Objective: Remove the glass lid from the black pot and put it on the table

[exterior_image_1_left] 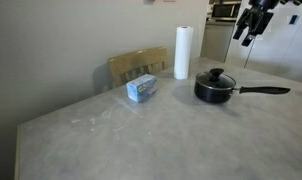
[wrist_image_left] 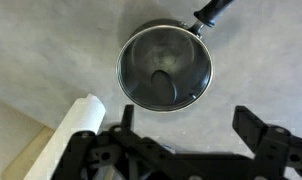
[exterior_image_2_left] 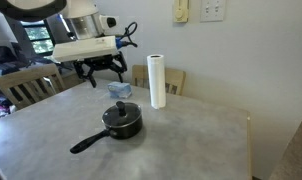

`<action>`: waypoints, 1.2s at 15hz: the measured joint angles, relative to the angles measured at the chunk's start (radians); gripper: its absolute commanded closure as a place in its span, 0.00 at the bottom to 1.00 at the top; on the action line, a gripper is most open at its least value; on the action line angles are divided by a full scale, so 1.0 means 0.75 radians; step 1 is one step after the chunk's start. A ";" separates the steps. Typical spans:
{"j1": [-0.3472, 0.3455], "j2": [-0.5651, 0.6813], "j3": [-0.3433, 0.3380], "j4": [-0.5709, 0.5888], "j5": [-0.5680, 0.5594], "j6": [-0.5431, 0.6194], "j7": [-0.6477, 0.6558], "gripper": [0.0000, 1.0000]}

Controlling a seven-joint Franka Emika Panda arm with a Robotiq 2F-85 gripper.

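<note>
Grey marbled stone tops the table (exterior_image_1_left: 141, 140), the broadest thing in both exterior views. High over it hangs the gripper (exterior_image_1_left: 243, 40), clear of everything. In the wrist view its 2 fingers (wrist_image_left: 259, 135) stand wide apart with nothing between them, so the jaws are released. A wooden chair (exterior_image_1_left: 136, 65) is drawn up to 1 edge. The white paper-towel roll (exterior_image_1_left: 182, 52) stands upright near that same edge. The black pot (exterior_image_1_left: 213, 92) sits a little further in, with its long handle (exterior_image_1_left: 266, 90) pointing away from the roll. The glass lid (wrist_image_left: 164, 68) rests on the pot, knob (exterior_image_1_left: 217, 72) up. A small blue box (exterior_image_1_left: 142, 89) lies by the chair's edge.
</note>
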 measured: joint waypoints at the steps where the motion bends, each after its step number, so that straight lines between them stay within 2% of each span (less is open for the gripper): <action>1: -0.006 0.041 0.002 0.028 0.019 -0.010 -0.059 0.00; 4: -0.035 0.175 0.028 0.114 0.015 -0.016 -0.145 0.00; 10: -0.055 0.387 0.118 0.210 -0.113 0.034 -0.107 0.00; 18: -0.090 0.425 0.172 0.212 -0.148 0.046 -0.074 0.00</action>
